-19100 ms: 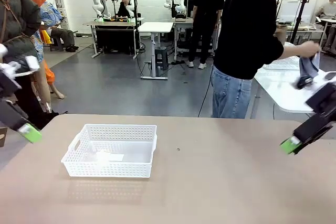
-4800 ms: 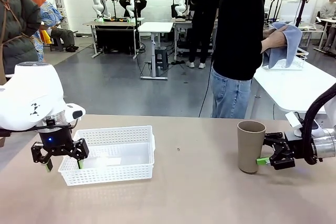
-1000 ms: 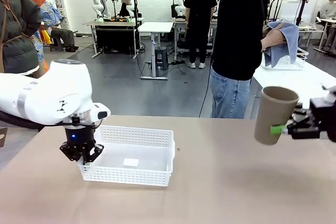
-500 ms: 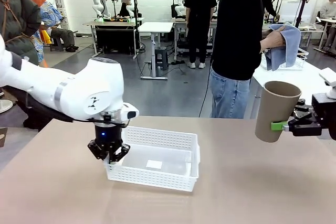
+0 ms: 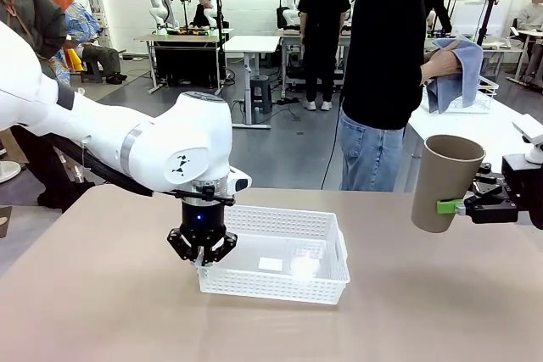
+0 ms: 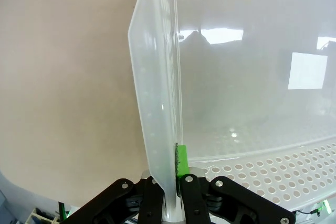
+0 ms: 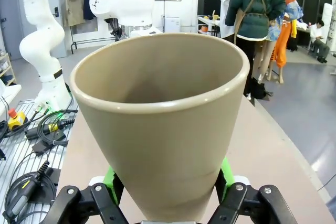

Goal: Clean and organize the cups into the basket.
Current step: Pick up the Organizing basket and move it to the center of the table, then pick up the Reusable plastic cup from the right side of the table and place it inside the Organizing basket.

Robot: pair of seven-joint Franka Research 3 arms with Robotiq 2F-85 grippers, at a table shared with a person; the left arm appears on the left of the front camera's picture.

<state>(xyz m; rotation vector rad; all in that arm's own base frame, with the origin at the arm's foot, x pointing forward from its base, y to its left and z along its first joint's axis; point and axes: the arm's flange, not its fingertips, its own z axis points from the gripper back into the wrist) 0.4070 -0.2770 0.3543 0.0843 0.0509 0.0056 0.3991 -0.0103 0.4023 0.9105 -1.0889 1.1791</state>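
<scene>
The left gripper (image 5: 202, 253) is clamped tight on the left end wall of the white lattice basket (image 5: 280, 284), which seems to rest mid-table. The right gripper (image 5: 448, 207) squeezes a tan-brown cup (image 5: 447, 177), held mouth-up above the table's right side.
</scene>
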